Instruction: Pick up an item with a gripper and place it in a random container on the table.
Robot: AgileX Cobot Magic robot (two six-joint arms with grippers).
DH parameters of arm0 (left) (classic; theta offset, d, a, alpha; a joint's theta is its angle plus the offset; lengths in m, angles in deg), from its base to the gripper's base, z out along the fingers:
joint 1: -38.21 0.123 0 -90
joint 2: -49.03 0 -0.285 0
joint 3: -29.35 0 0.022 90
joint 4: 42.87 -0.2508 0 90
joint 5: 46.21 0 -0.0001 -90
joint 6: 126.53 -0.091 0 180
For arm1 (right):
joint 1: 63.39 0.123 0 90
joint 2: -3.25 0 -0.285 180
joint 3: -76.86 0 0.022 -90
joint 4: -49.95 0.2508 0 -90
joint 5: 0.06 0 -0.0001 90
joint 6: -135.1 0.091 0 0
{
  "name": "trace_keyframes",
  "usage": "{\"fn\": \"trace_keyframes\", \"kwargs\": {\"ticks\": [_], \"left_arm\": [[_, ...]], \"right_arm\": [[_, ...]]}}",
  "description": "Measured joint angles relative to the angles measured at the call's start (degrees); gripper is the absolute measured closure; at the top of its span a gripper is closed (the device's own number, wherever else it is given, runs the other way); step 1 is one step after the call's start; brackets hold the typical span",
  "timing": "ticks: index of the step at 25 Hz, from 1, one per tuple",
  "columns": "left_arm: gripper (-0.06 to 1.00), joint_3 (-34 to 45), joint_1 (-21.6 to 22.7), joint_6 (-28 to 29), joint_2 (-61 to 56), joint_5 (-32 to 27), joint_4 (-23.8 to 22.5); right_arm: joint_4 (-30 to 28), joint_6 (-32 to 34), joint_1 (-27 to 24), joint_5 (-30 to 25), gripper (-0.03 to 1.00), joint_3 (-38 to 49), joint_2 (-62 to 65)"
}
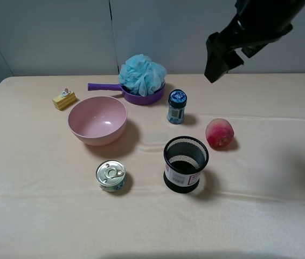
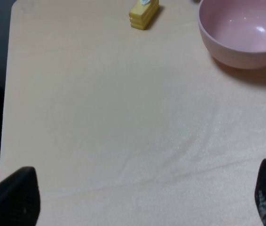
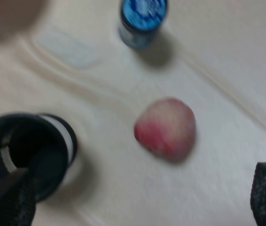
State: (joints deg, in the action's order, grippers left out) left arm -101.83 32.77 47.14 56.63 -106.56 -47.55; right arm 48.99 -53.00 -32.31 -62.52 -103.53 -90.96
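I'm seeing the pouf (image 1: 142, 74) sitting in the purple pan (image 1: 141, 96) at the back of the table (image 1: 34, 216), filling it, handle pointing toward the yellow cake (image 1: 64, 99). My right gripper (image 1: 223, 54) is hanging high above the table, jaws spread wide and carrying nothing, with the peach (image 3: 166, 128), blue-lidded jar (image 3: 142, 21) and mesh cup (image 3: 27, 157) under its camera. My left gripper (image 2: 144, 197) is hovering over bare cloth near the pink bowl (image 2: 241, 33), fingers wide apart, empty.
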Motion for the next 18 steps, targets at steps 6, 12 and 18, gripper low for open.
{"fn": "trace_keyframes", "kwargs": {"ticks": [6,12,18], "left_arm": [[0.02,0.0,0.0,0.0,0.0,0.0,0.0],[0.03,0.0,0.0,0.0,0.0,0.0,0.0],[0.03,0.0,0.0,0.0,0.0,0.0,0.0]], "right_arm": [[-2.7,6.2,-1.6,0.5,0.27,8.4,8.5],[-2.2,6.8,-7.0,0.6,0.27,15.9,15.8],[-1.6,6.9,-13.8,0.6,0.27,22.3,23.3]]}}
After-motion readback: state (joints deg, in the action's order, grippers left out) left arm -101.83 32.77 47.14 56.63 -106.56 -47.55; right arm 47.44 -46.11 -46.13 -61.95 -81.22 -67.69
